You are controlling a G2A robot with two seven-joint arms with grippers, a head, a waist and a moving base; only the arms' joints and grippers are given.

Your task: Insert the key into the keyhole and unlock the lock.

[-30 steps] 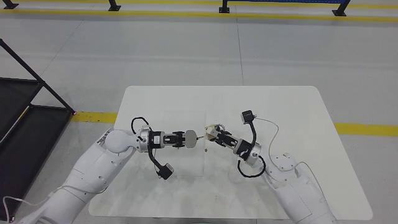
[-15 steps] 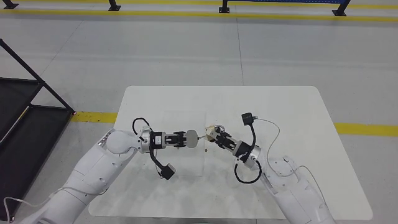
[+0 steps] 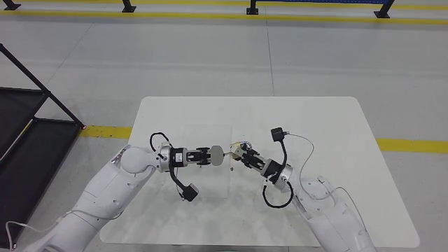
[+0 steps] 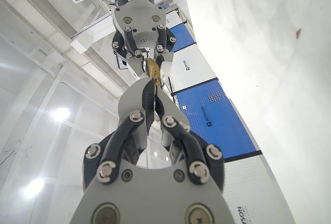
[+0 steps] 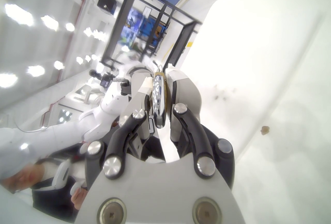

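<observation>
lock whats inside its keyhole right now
The key, pinched by the left gripper, touches the lock held by the right gripper; whether it sits inside is hidden.

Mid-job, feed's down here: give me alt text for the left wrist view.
The left claw, shut on the key, holds it tip-first against the brass lock, which the right claw grips facing it. Both hang clear of the white table; whether the key has entered the keyhole cannot be told.
</observation>
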